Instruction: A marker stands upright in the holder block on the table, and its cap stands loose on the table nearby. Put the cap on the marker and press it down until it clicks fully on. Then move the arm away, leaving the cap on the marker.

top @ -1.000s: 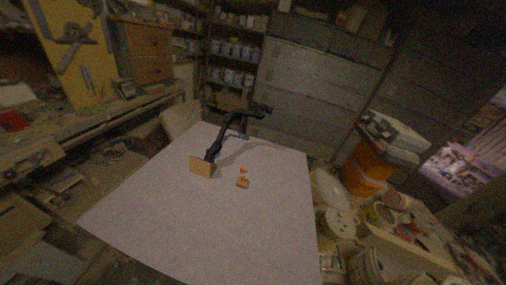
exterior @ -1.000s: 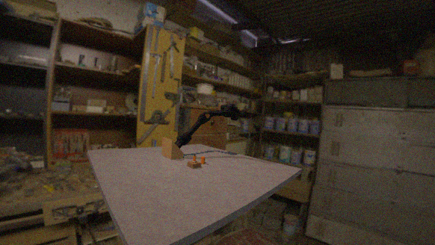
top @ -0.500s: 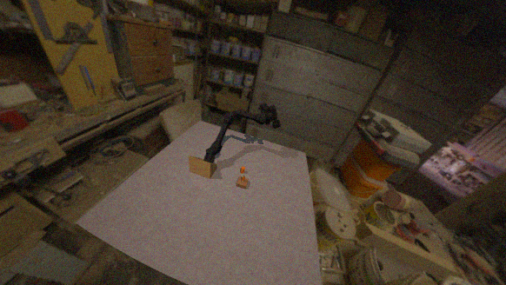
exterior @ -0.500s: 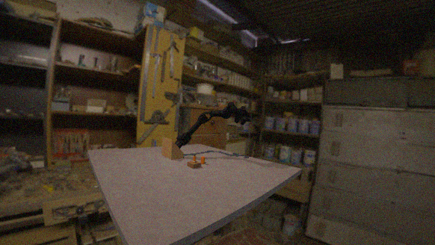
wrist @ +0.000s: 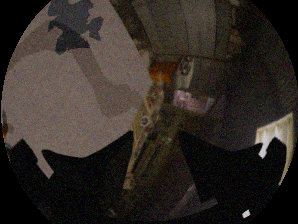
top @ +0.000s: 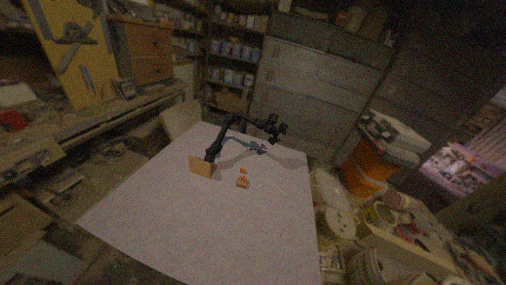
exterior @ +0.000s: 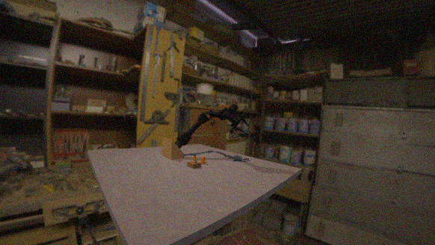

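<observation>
An orange marker (top: pixel 242 177) stands upright in a small wooden holder block (top: pixel 242 186) near the middle of the table. It also shows in the exterior view (exterior: pixel 193 158) on its block (exterior: pixel 193 164). The orange cap (exterior: pixel 202 160) stands on the table close beside the block; in the top view it (top: pixel 243 169) shows just beyond the marker. My gripper (top: pixel 274 138) hangs high above the table's far side, well away from both, partly open with nothing between the fingers. It also shows in the exterior view (exterior: pixel 238 126). The wrist view shows neither marker nor cap clearly.
The arm's base sits behind a tan wooden block (top: pixel 202 167) at the table's far left. The arm's shadow (top: pixel 254 147) falls on the table. The table's right edge drops to a cluttered floor with an orange bucket (top: pixel 358 171). Shelves and cabinets surround the table.
</observation>
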You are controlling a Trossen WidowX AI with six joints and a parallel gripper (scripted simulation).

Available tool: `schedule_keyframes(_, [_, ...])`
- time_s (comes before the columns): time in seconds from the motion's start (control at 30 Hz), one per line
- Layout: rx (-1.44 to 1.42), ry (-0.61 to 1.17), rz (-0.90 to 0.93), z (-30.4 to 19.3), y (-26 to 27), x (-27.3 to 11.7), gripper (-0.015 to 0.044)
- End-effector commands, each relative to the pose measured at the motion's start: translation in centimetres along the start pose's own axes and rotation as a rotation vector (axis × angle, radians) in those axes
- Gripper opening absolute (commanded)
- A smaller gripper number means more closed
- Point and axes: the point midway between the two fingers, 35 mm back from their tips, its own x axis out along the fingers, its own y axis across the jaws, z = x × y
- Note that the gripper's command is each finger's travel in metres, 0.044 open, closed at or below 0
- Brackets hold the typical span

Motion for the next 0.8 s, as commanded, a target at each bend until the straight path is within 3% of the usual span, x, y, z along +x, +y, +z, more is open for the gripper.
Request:
schedule_keyframes(0.0, [0.341, 0.167, 0.138, -4.7, 6.0, -1.5, 0.0253])
schedule_keyframes(0.37, [1.028, 0.497, 0.429, -7.6, 18.8, -7.1, 0.0253])
schedule_keyframes(0.77, [1.731, 0.861, 0.769, -1.9, 28.5, -15.1, 0.0253])
